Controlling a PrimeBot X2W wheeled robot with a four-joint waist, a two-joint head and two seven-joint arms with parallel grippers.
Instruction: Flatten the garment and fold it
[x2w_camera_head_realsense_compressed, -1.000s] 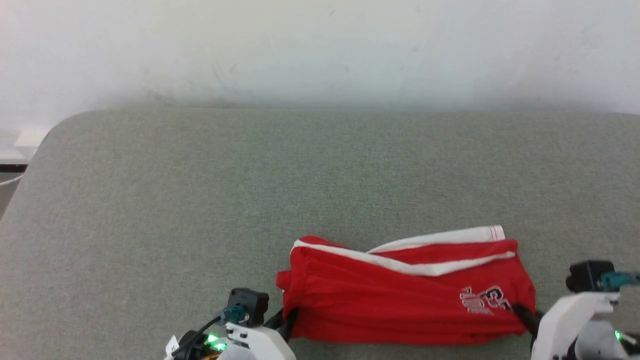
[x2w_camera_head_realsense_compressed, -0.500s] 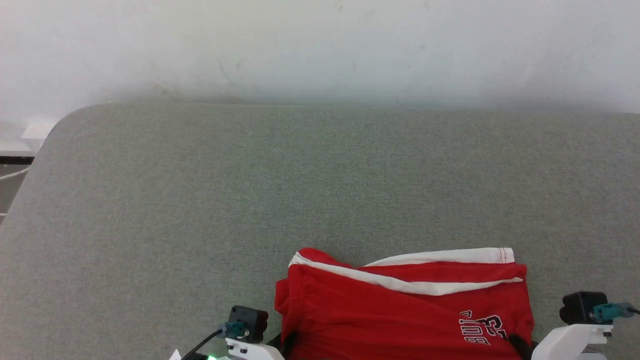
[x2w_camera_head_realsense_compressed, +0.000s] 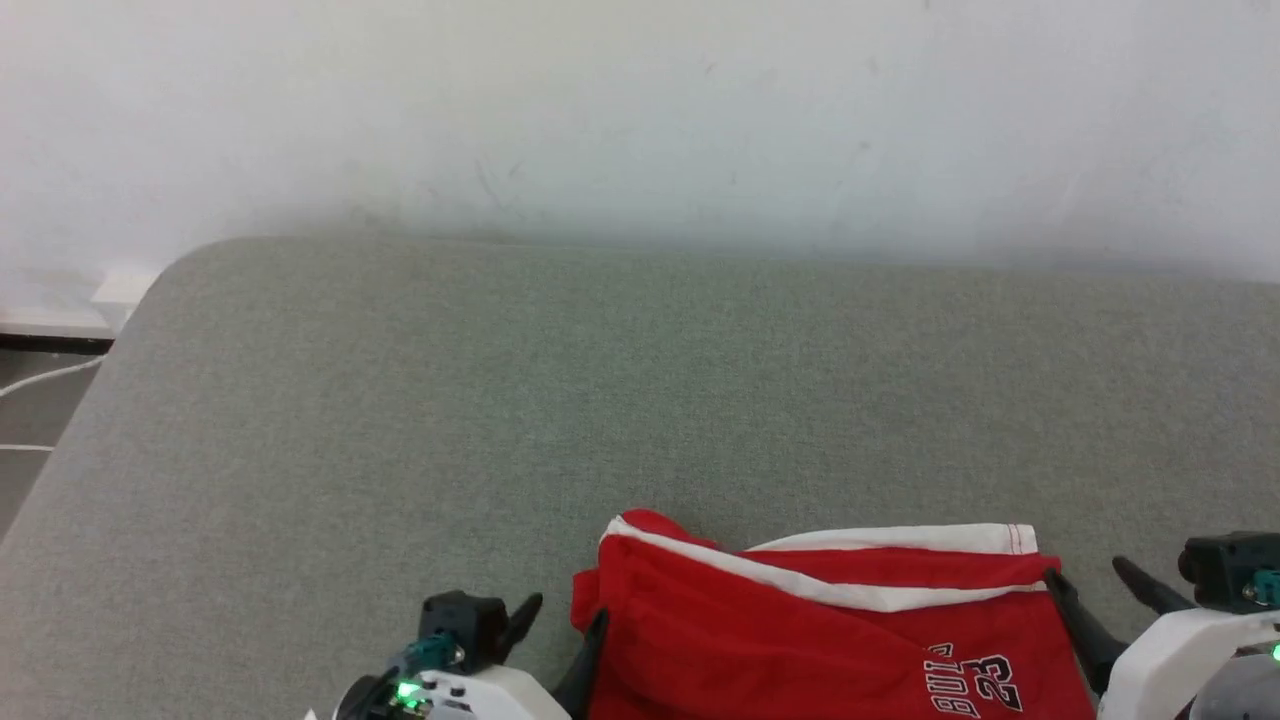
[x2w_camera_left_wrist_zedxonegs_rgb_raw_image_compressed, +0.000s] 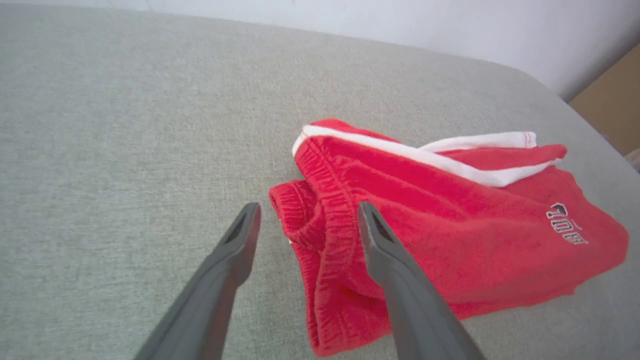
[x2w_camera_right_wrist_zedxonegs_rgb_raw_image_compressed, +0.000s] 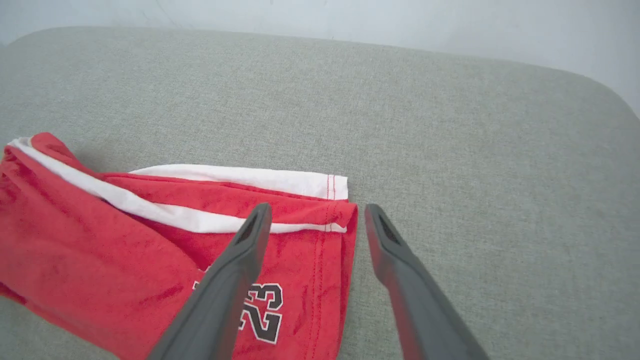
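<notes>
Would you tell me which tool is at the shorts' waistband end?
The left tool, open over the shorts' waistband; the right tool is over the hem by the 23.

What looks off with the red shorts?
The garment is folded unevenly: its two white trim bands splay apart instead of lining up, and the waistband end bunches out sideways. No damage visible.

Grey-green fabric tabletop (x2w_camera_head_realsense_compressed: 640, 380) set against a white wall (x2w_camera_head_realsense_compressed: 640, 100).
Rounded corners are seen on the tabletop, and the wall is faintly scuffed. At the left, grey floor (x2w_camera_head_realsense_compressed: 30, 415) is crossed by a white cable (x2w_camera_head_realsense_compressed: 50, 373). Soft, even light is cast.
</notes>
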